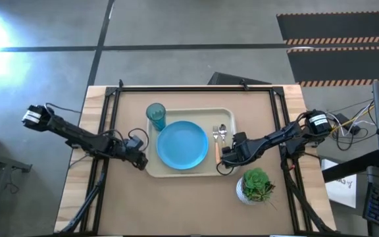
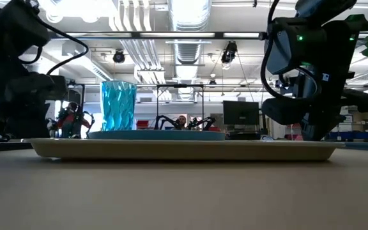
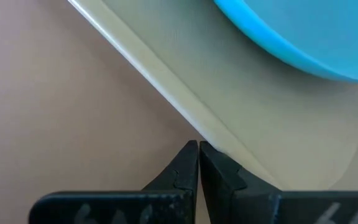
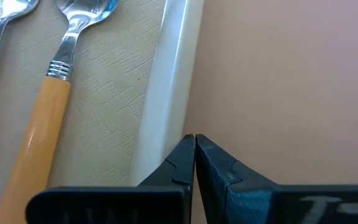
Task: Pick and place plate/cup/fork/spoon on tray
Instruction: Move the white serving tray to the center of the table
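Both grippers are clenched on nothing — left gripper (image 3: 198,148) at the tray (image 1: 196,170)'s near-left rim, right gripper (image 4: 194,142) at its right rim. I'd judge the job done: plate (image 1: 181,144), cup (image 1: 155,116), fork (image 1: 216,139) and spoon (image 1: 223,133) all sit on the tray. Low down, the cutlery is hidden behind the rim.

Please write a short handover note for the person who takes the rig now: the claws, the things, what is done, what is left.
Left claw: shut, empty, at the tray's left rim.
Right claw: shut, empty, at the tray's right rim.
Plate: flat in the tray's middle.
Cup: upright in the tray, beside the plate.
Fork and spoon: side by side in the tray's right part.
Done: all four things are on the tray.
Left: nothing to place, it seems; only draw both arms back.
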Action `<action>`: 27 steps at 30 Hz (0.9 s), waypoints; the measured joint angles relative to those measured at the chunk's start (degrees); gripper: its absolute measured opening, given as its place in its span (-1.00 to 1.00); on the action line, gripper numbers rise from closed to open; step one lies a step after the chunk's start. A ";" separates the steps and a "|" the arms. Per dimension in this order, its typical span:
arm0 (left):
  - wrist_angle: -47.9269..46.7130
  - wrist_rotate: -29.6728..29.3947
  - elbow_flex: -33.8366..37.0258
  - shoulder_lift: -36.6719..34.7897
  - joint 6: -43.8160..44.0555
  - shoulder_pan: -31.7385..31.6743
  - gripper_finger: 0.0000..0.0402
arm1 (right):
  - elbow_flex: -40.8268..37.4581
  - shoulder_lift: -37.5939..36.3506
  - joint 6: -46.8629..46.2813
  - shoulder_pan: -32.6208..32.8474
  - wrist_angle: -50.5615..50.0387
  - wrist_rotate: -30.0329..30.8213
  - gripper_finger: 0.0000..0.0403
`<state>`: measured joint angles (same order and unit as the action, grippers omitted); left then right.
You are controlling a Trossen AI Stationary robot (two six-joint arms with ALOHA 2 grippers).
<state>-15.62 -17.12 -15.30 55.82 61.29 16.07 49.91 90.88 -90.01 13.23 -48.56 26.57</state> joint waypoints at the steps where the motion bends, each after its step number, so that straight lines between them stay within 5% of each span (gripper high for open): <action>1: 0.02 -0.35 -0.15 0.56 0.42 0.49 -1.00 | 0.00 -0.01 0.07 0.00 -0.05 0.06 -0.96; 11: -0.58 -1.46 -1.87 5.54 1.16 1.80 -1.00 | -0.11 0.00 1.13 0.00 -0.51 0.82 -0.96; 27: -11.49 -4.24 -1.90 -2.29 1.36 1.55 -1.00 | 1.29 -0.60 2.07 -0.13 -0.42 4.22 -0.96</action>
<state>-27.11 -21.36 -17.20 53.54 62.65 17.61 51.20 90.28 -87.94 13.10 -48.97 30.79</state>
